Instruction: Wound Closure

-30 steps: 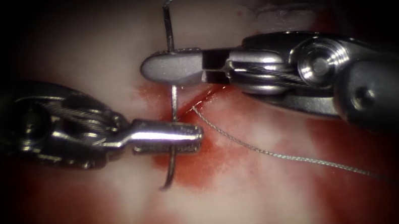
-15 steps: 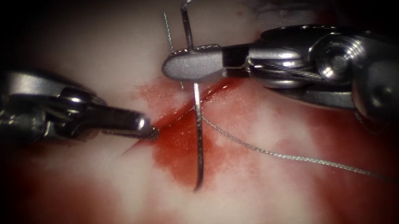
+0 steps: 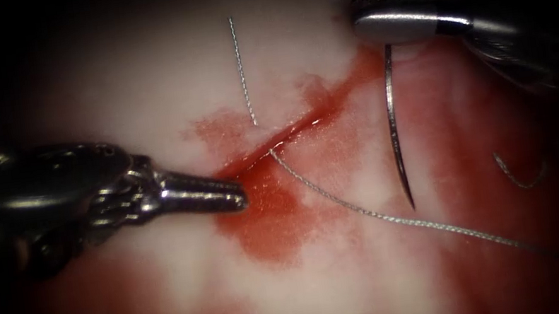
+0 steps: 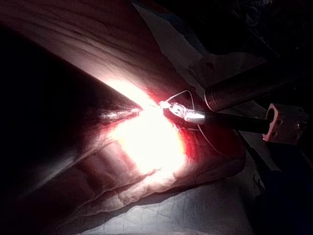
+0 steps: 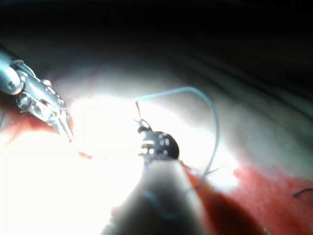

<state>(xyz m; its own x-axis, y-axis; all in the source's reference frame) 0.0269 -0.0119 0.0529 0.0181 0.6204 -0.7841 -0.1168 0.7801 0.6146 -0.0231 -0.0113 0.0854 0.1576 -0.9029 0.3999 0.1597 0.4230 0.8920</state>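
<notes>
The tissue [image 3: 350, 269] carries a slanting cut [image 3: 277, 141] wet with red fluid. My right tool [image 3: 383, 26] hovers up on the right side of the cut, jaws shut on the curved needle [image 3: 393, 122] near its tail end. The needle hangs free of the tissue, point down. Thread [image 3: 372, 215] passes through the cut, one strand running up on the left side [image 3: 241, 76], the other trailing down to the right. My left tool [image 3: 240, 199] sits at the cut's lower left end, jaws shut, holding nothing. It also shows in the right wrist view [image 5: 66, 132], beside the right tool [image 5: 146, 134].
A short curved end of thread [image 3: 519, 181] lies on the tissue at the far right. Red fluid pools just below the cut [image 3: 270, 229]. In the left wrist view the right tool [image 4: 183, 112] stands over the brightly lit tissue.
The left tool let go of the needle and shut. The right tool carried the needle up and to the right, away from the cut, and thread followed it.
</notes>
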